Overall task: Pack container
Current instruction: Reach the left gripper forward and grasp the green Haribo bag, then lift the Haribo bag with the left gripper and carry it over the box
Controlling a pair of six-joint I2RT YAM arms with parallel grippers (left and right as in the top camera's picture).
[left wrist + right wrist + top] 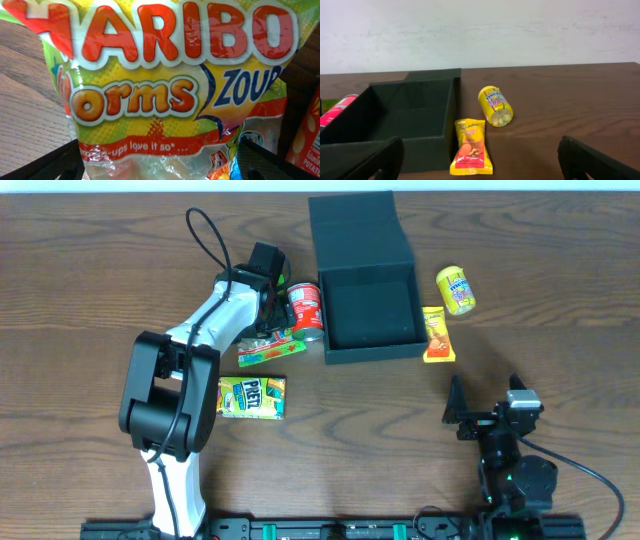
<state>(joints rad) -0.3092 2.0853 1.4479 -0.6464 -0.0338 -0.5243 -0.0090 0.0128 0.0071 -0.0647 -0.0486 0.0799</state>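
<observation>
overhead shows the container (365, 280) at the far middle of the table (80, 260), its lid laid back flat on the far side and its square well open upward. a red can (306, 308) lies just beside its left wall. near and left of the can lies a haribo worms bag (265, 352), and nearer still a green and yellow box (251, 396). right of the container, an orange snack packet (436, 335) lies just beside its near right corner, and a yellow canister (455, 289) lies on its side a little farther off.

the left gripper (160, 167) hangs low over the haribo bag, which fills the left wrist view. its fingers (40, 165) stand wide at either side of the bag's near edge, and contact cannot be told. the right gripper (480, 160) sits at the near right, well apart from the container, fingers spread wide and holding nothing, facing the packet and canister.
</observation>
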